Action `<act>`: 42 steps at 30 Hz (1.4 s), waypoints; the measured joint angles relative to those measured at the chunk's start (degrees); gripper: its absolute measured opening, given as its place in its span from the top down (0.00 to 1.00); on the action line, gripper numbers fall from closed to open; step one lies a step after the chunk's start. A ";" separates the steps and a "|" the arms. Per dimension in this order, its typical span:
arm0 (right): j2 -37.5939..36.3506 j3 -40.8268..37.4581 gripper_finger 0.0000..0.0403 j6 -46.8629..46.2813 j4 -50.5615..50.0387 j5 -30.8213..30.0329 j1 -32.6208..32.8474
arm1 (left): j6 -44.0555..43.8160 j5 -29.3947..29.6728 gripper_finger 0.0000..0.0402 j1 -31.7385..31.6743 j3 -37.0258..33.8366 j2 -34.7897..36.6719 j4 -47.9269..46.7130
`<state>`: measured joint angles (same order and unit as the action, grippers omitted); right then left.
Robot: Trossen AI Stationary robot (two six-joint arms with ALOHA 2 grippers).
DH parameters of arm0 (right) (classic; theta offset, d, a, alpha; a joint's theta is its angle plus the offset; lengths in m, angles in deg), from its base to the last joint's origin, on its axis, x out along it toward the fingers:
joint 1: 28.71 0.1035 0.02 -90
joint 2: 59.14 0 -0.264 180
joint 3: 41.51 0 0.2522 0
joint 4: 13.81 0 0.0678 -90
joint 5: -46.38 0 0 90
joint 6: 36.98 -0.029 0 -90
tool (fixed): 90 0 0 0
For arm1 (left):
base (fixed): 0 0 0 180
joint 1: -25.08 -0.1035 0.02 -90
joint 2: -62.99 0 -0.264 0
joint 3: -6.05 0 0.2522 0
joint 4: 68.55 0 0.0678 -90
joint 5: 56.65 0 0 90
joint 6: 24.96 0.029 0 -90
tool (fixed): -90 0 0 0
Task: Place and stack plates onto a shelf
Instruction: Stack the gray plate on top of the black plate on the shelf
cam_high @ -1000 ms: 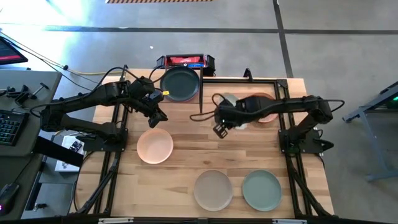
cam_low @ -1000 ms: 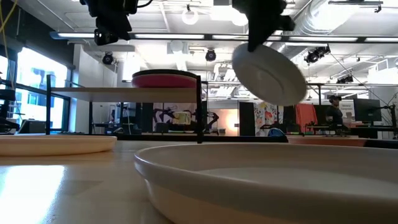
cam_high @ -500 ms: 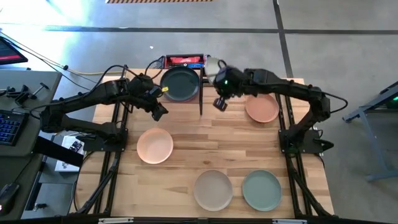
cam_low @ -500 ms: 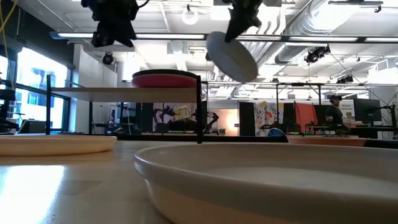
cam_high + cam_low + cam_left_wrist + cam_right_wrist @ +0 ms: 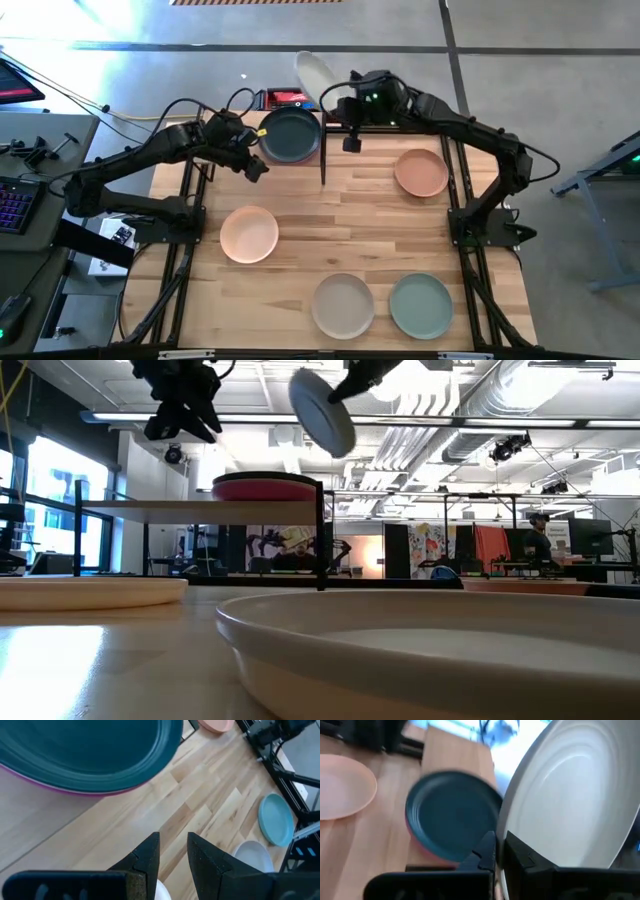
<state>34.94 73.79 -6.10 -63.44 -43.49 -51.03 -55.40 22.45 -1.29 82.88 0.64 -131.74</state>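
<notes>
My right gripper (image 5: 337,97) is shut on an off-white plate (image 5: 315,72), which hangs in the air beyond the table's far edge, above and right of the shelf (image 5: 200,506). On the shelf a charcoal plate (image 5: 290,135) lies on top of a pink plate (image 5: 265,487). My left gripper (image 5: 173,852) hovers open at the shelf's near left side, empty. On the table lie a peach plate (image 5: 249,233), a salmon plate (image 5: 421,172), a beige plate (image 5: 342,305) and a sage green plate (image 5: 421,305). My right gripper pinches the off-white plate's rim (image 5: 506,837) between its two fingers, one finger on each face. The plate is lifted clear and steeply tilted, and sticks out from the fingers toward the far left (image 5: 322,410).
A thin dark upright (image 5: 323,160) stands at the shelf's right end. A red and black box (image 5: 297,98) sits behind the shelf. Black frame rails run along the table's left and right sides. Bare wood lies in the table's middle.
My right gripper has carried the off-white plate up and toward the table's far left, from over the salmon plate to beyond the far edge, rolling its wrist so that the plate has turned about. My left gripper has drifted slightly toward the far edge, still open.
</notes>
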 joint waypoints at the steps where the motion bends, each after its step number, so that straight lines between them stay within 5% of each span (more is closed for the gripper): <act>1: 0.00 0.00 1.00 1.75 1.18 1.31 -0.22 | -0.02 0.02 0.78 -0.20 0.00 0.02 -0.02; 6: 1.49 0.09 1.00 9.84 4.75 6.42 -0.62 | -1.07 -0.04 0.78 -1.23 0.00 0.00 -0.04; 14: 5.21 0.07 1.00 17.71 5.34 6.69 -0.47 | -3.24 -0.02 0.78 -2.39 -0.01 0.00 -0.04; 42: 14.85 0.00 1.00 23.59 1.09 9.19 1.41 | -10.97 -0.52 0.78 -0.33 0.00 0.00 -0.07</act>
<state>49.79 73.79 17.49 -62.36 -34.30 -49.61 -66.37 21.93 -1.62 82.88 0.64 -131.80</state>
